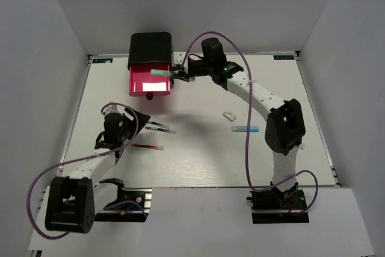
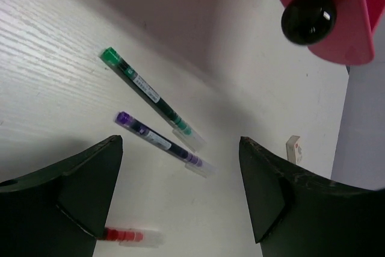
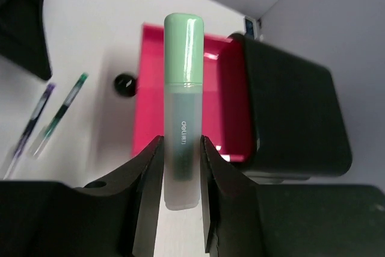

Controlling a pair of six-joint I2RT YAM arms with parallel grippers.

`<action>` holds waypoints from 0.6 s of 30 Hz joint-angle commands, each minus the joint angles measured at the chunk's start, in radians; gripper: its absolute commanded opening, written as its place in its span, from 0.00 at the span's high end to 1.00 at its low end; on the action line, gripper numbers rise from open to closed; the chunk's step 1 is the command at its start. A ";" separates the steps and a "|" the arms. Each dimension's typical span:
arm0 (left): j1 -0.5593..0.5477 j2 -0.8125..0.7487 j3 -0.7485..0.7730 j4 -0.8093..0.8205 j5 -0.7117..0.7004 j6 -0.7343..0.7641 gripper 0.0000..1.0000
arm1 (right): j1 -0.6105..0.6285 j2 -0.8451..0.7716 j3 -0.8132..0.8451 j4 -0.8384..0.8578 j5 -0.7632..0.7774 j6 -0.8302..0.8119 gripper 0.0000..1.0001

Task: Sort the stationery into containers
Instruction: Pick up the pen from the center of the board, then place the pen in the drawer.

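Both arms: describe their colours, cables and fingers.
The left arm and right arm both have white links between bulky black joint housings. A lilac cable loops loosely along each. A small green light glows near the right wrist. The left fingers and right fingers are matte black and thick.

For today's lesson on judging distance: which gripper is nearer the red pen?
Left. The left gripper hovers open right beside the red pen; the right gripper is far away at the open drawer, holding a green bar.
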 commanded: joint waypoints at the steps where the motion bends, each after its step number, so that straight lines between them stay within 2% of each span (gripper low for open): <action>1: 0.004 0.094 0.076 0.135 -0.006 -0.011 0.12 | 0.039 0.086 0.063 0.260 0.066 0.125 1.00; 7: 0.004 0.215 0.168 0.179 -0.024 0.001 0.11 | 0.092 0.257 0.262 0.349 0.109 0.216 1.00; 14: 0.004 0.318 0.235 0.179 -0.015 0.011 0.11 | 0.128 0.339 0.295 0.400 0.147 0.233 1.00; 16: 0.004 0.318 0.235 0.179 -0.006 0.020 0.11 | 0.133 0.343 0.284 0.403 0.163 0.237 0.91; 17: 0.004 0.318 0.235 0.170 -0.006 0.020 0.11 | 0.133 0.343 0.281 0.401 0.170 0.233 0.83; 18: 0.004 0.318 0.235 0.158 -0.006 0.020 0.11 | 0.133 0.339 0.275 0.397 0.172 0.228 0.71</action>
